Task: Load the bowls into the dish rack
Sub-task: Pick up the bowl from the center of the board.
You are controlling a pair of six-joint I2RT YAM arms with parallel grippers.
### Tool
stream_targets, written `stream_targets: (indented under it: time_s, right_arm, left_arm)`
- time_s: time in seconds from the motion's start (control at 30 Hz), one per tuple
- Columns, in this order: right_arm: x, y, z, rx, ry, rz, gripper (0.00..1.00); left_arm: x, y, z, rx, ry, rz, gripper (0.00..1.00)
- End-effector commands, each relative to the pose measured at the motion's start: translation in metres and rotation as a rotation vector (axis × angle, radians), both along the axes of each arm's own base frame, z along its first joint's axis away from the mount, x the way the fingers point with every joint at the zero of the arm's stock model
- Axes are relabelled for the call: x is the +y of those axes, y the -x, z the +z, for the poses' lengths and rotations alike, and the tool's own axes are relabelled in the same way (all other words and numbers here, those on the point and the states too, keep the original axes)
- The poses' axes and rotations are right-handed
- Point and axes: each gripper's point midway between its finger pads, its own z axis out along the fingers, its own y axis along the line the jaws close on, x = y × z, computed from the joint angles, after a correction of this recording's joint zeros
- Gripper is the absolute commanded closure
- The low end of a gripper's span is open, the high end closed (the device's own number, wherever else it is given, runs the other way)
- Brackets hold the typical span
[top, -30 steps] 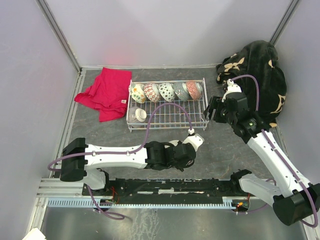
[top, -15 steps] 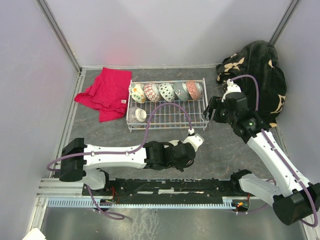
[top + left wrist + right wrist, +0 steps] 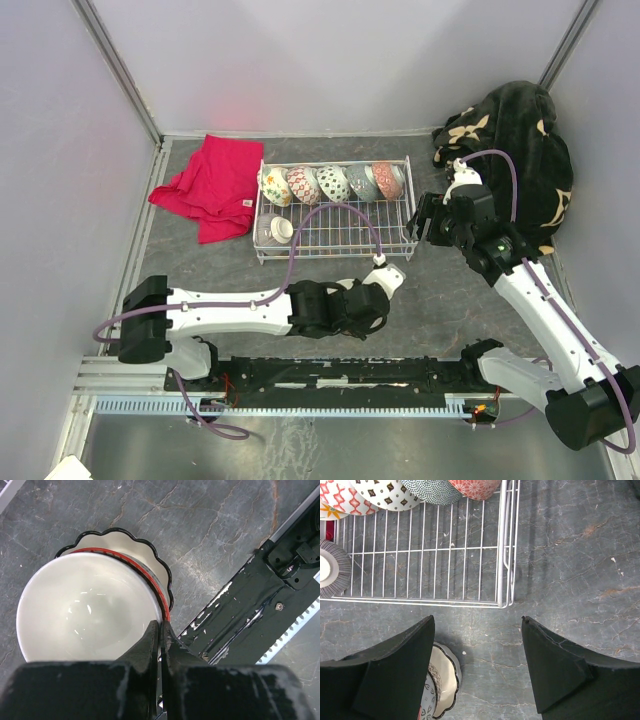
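A white bowl (image 3: 85, 610) sits nested in a red-rimmed bowl, stacked in a scalloped, black-edged bowl (image 3: 135, 542) on the grey table. My left gripper (image 3: 160, 623) is shut on the white bowl's near rim, one finger inside and one outside. The right wrist view has that scalloped bowl (image 3: 447, 677) just in front of the white wire dish rack (image 3: 502, 555). The dish rack (image 3: 335, 238) holds a back row of several patterned bowls (image 3: 332, 183) and a striped bowl (image 3: 272, 231) at its front left. My right gripper (image 3: 477, 619) hangs open by the rack's front right corner, holding nothing.
A red cloth (image 3: 210, 185) lies left of the rack. A dark patterned blanket (image 3: 520, 140) is bunched in the far right corner. The black mounting rail (image 3: 260, 595) runs along the near edge, close beside the stacked bowls. Walls close in the left, back and right.
My left gripper's jaws have shut on the white bowl's rim, and the left wrist has shifted slightly left. The right arm has not moved.
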Motion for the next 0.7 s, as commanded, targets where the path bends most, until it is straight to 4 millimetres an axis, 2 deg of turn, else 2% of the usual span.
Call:
stream_targets:
  time_s: [0.0, 0.43, 0.67]
  right_arm:
    - [0.003, -0.008, 0.008, -0.037, -0.025, -0.004, 0.22]
    - [0.004, -0.008, 0.007, -0.037, -0.026, -0.004, 0.22]
    - [0.004, -0.008, 0.006, -0.035, -0.026, -0.005, 0.22]
  left_arm:
    - [-0.001, -0.014, 0.042, -0.050, 0.118, 0.063, 0.97]
    - [0.006, -0.032, 0.134, -0.153, 0.370, 0.122, 0.97]
    - [0.010, -0.050, 0.169, -0.203, 0.472, 0.159, 0.97]
